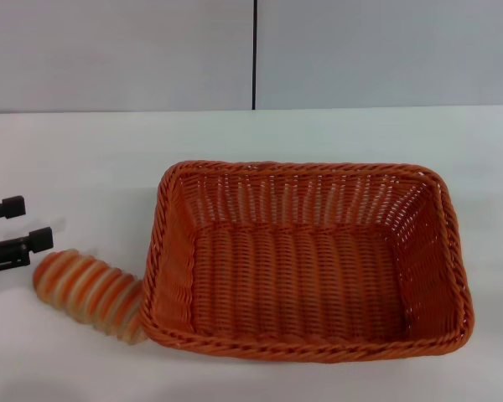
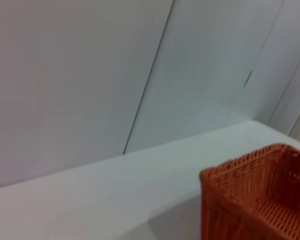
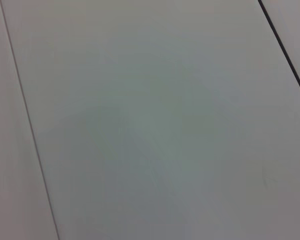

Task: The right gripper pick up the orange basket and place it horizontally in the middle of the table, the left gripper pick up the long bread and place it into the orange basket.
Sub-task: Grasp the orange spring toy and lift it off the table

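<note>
- Two black fingers of the left gripper (image 1: 21, 224) come in from the left edge of the head view, over the table (image 1: 84, 159). They lie almost level and point to the right, one behind the other, with a clear gap between them, so the claw is spread and holds nothing.
- The nearer finger tip is just beside the left end of the bread (image 1: 88, 293); I cannot tell if it touches.
- The bread lies on the table at a slant, and its right end is against the left wall of the basket (image 1: 306, 260), near the front corner.
- The basket stands upright with its long side across the table, and nothing is inside.
- The left wrist view shows one corner of the basket (image 2: 260, 195) on the white top.
- No view shows the right gripper; its wrist view gives only pale panels.
</note>
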